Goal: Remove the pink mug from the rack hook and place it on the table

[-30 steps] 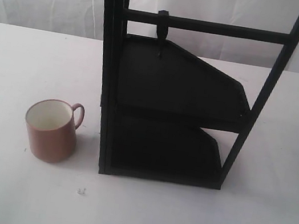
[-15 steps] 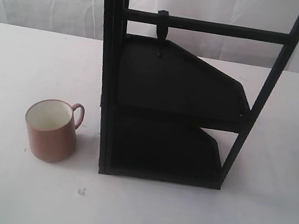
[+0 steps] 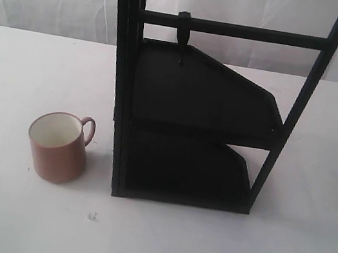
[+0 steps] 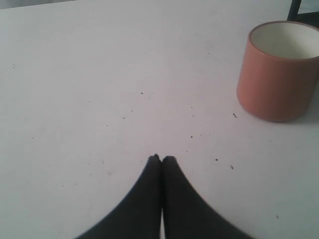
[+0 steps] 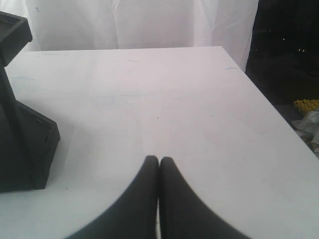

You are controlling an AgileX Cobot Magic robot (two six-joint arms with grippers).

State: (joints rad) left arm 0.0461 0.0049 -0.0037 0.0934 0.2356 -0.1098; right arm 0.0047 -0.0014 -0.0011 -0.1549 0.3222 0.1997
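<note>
The pink mug (image 3: 58, 148) stood upright on the white surface (image 3: 22, 68), just left of the black rack (image 3: 117, 91) and not touching it, with its handle turned toward the rack. The small hook (image 3: 182, 37) on the crossbar (image 3: 238, 30) carried nothing. The left hand (image 4: 161, 158) had its fingers pressed together on nothing, apart from the mug. The right hand (image 5: 159, 159) was pressed together too, over the surface near the rack's foot.

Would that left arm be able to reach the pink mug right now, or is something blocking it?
Probably yes. Only bare table lies between the left pincer and the mug, which stands upright and apart from the rack. The pincer is shut, so it would need to open first.
</note>
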